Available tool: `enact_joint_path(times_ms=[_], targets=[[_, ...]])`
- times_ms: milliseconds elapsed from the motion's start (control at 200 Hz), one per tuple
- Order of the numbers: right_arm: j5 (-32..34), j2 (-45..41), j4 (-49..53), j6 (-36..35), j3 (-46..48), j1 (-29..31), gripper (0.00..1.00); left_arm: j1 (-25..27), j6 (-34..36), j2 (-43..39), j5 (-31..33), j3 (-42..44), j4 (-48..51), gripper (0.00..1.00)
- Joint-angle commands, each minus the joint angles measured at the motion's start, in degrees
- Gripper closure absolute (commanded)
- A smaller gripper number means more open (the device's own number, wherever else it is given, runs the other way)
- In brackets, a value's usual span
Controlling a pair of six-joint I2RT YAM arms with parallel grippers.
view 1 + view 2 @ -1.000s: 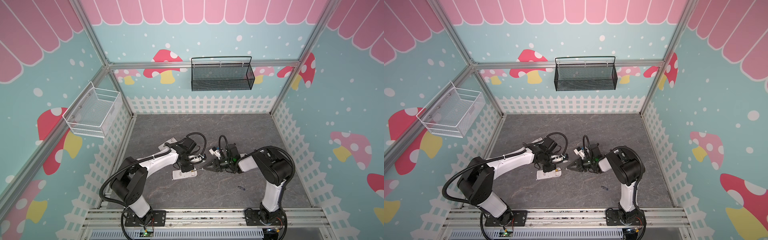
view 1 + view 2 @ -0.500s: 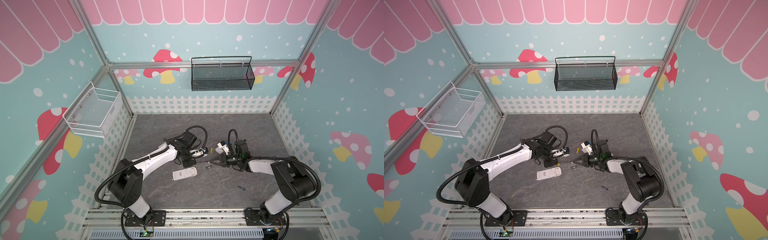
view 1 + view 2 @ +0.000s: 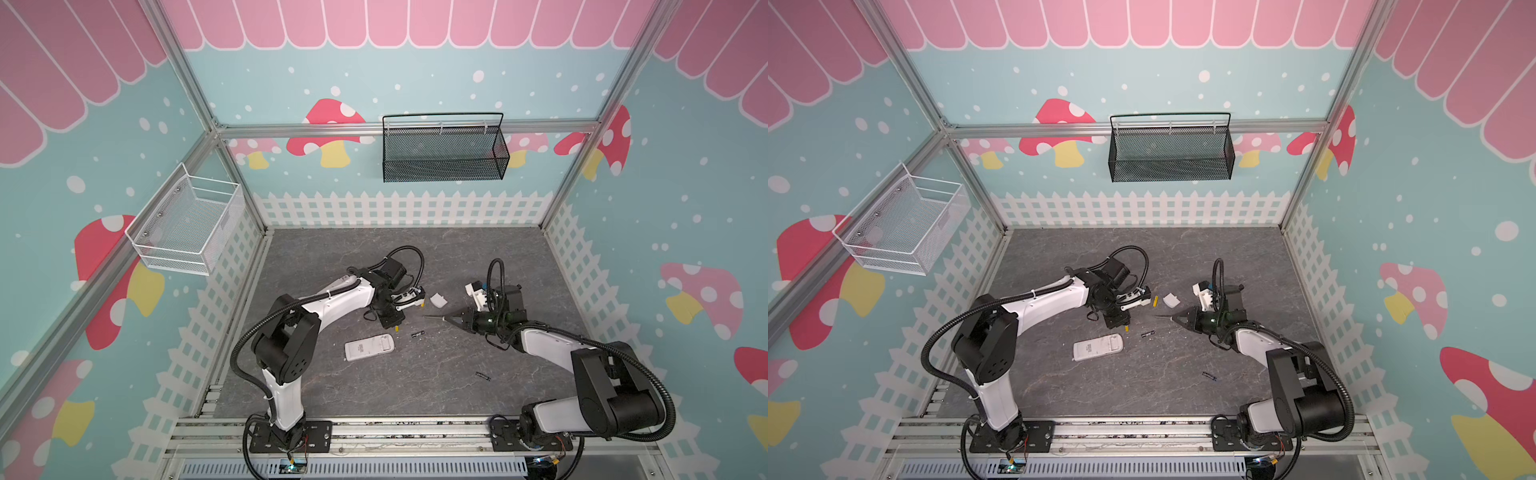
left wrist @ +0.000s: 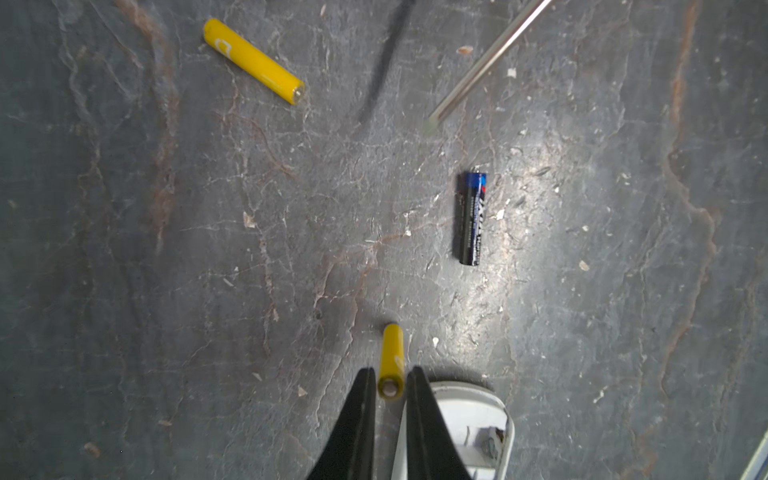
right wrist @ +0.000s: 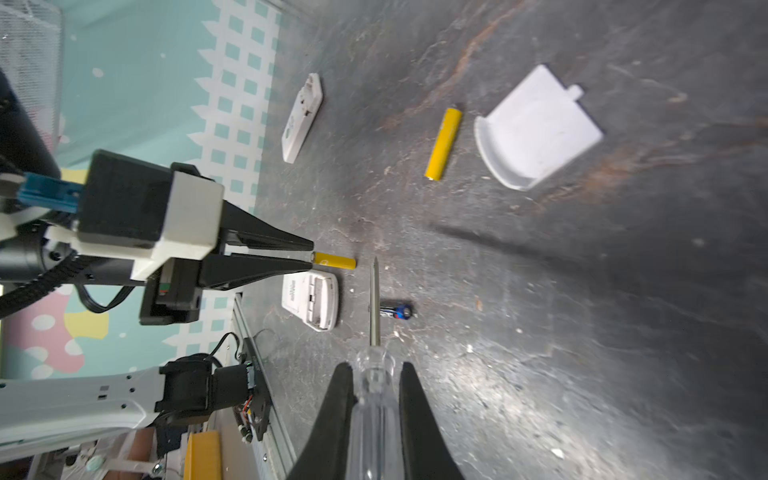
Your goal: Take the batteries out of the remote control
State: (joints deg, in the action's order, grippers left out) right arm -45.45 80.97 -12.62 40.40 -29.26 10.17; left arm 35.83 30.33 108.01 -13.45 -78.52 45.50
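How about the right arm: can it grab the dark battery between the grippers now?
Probably not yet: the right gripper is shut on the screwdriver. The dark battery lies in the open, unobstructed.

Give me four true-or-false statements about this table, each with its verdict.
1. The right gripper is shut on the screwdriver. True.
2. A dark battery lies on the table near the remote. True.
3. The cover is on the remote. False: it lies on the table, apart from it.
4. Both yellow batteries sit in the remote. False: a yellow battery lies by the cover; another yellow battery is between the fingers of the left gripper.
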Motion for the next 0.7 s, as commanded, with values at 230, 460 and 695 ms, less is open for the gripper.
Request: enact_joint_path(times_ms=[230, 460, 695], targets=[[1.1, 0.4, 1.0, -4.2, 2.5, -2.6, 1.0, -3.0, -3.3, 0.9, -0.6, 0.8, -1.2, 0.73], [1.7, 1.4, -0.5, -4.4, 3.3, -2.7, 1.0, -3.1, -2.8, -2.5, 1.3, 4.2, -3.5, 0.62], [3.6, 2.7, -2.2, -5.1, 3.9, -2.8, 0.95, -3.1, -3.7, -8.2, 4.0, 7.8, -6.8, 0.46]])
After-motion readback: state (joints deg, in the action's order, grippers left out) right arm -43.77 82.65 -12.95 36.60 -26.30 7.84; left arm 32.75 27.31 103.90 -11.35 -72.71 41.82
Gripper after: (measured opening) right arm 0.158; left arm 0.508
